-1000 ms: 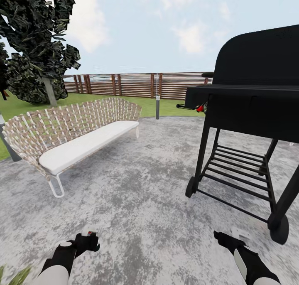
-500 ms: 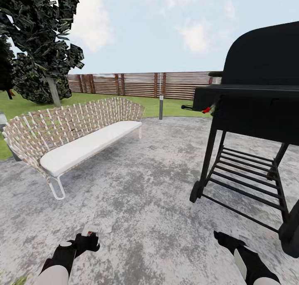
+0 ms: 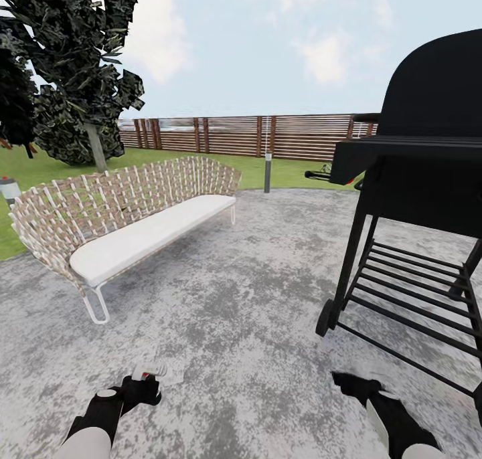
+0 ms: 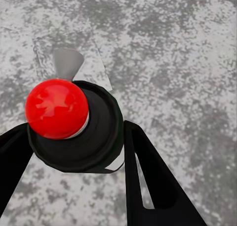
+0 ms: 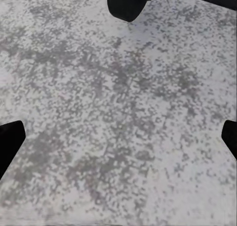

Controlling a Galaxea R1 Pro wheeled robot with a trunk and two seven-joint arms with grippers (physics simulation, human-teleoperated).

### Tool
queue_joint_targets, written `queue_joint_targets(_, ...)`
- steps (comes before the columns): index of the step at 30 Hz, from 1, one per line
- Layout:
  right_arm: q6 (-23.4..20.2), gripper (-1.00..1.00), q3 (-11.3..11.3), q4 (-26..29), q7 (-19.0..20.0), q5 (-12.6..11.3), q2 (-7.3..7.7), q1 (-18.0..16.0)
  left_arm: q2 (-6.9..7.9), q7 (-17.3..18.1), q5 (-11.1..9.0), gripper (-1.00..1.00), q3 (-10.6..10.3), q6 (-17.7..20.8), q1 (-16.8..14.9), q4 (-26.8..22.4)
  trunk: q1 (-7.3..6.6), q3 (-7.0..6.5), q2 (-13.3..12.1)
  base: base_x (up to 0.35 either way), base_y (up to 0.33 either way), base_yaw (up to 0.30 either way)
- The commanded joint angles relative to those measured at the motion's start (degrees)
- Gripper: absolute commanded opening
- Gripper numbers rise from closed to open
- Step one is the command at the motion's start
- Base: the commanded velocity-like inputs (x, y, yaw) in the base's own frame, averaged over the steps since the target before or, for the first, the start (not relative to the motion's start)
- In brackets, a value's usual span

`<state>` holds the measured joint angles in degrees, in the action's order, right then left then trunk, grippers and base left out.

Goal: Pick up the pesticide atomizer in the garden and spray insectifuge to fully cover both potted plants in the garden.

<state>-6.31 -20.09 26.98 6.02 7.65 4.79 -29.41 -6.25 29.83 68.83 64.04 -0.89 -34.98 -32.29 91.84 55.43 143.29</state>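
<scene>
- In the head view the left hand [image 3: 142,387] sits at the lower left of the frame, closed around the spray bottle [image 3: 148,371], whose pale head pokes up above the black fingers.
- In the left wrist view the spray bottle [image 4: 74,124] shows as a dark round body with a red ball on top, gripped between two black fingers [image 4: 153,181], with the grey patio [image 4: 173,63] beneath it.
- The right hand [image 3: 351,384] is at the lower right of the head view, over bare paving; in the right wrist view its two black fingertips [image 5: 10,142] stand wide apart at the frame's edges, with nothing between them.
- A black wheel [image 5: 127,2] of the grill sits at the top of the right wrist view.
- The black grill [image 3: 415,178] fills the right side of the head view.
- A woven bench [image 3: 120,225] with a white seat stands at the left centre, on the patio [image 3: 254,298].
- Behind lie the lawn [image 3: 281,171], a brown slatted fence [image 3: 254,136], a short lamp post [image 3: 267,172] and a dark tree [image 3: 67,64] at the upper left.
</scene>
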Motion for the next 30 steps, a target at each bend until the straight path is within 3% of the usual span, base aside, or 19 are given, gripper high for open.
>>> queue_joint_targets(1, -0.3, 1.00, 1.5, 0.0, 0.5, 0.6, -0.04, 0.0, -0.07, 0.4, 0.3, -1.00, 0.5, -0.1, -0.1, -0.1, -0.01, 0.06, 0.0, 0.001, 0.000, 0.000)
queue_joint_targets(3, -0.3, 1.00, 4.2, -0.1, 0.5, 0.5, -0.04, 0.0, -0.08, 0.4, 0.3, -1.00, 0.5, -0.1, -0.1, -0.1, -0.01, 0.06, 0.0, 0.000, 0.000, 0.000)
queue_joint_targets(6, -0.3, 1.00, 4.9, -0.1, 0.5, 0.5, -0.04, 0.0, -0.08, 0.4, 0.3, -1.00, 0.5, -0.1, -0.1, -0.1, -0.01, 0.06, 0.0, 0.000, 0.000, 0.000)
queue_joint_targets(30, -0.3, 1.00, 5.2, -0.4, 0.4, 0.5, -0.05, 0.0, -0.01, 0.4, 0.3, -1.00, 0.5, -0.1, -0.1, -0.2, -0.01, 0.12, 0.0, 0.147, 0.000, 0.010)
